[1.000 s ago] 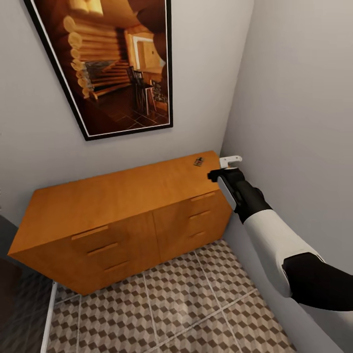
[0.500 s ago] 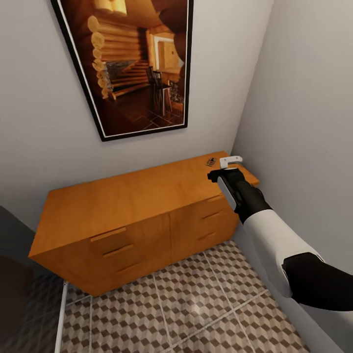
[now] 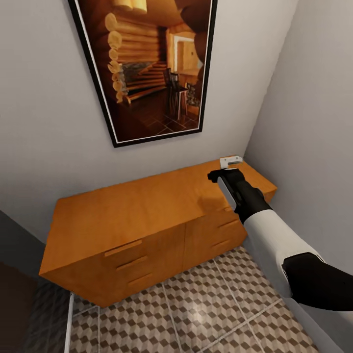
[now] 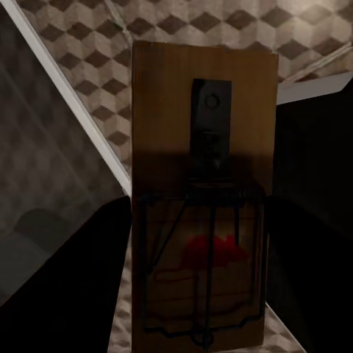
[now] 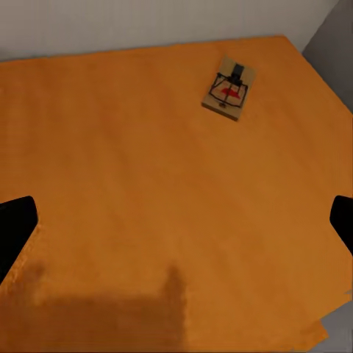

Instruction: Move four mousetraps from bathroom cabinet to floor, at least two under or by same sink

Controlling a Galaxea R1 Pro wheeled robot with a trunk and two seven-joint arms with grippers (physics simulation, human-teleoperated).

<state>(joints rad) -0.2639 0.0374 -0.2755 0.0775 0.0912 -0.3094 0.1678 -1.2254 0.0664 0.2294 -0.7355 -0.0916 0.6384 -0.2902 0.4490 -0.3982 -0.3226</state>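
Fingertips (image 5: 15,228) of the right gripper (image 3: 230,164) are seen spread wide above the orange cabinet (image 3: 137,206), on whose top one mousetrap (image 5: 230,90) is found lying apart from them, while another mousetrap (image 4: 200,206) is held pinched in the left gripper over the tiled floor (image 4: 73,51).

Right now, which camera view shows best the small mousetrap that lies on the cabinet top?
The right wrist view: the small wooden mousetrap lies whole on the orange-brown wooden cabinet. In the head view the right gripper covers that spot.

Mousetrap (image 5: 231,89) flat on orange cabinet (image 5: 147,184) top (near corner)
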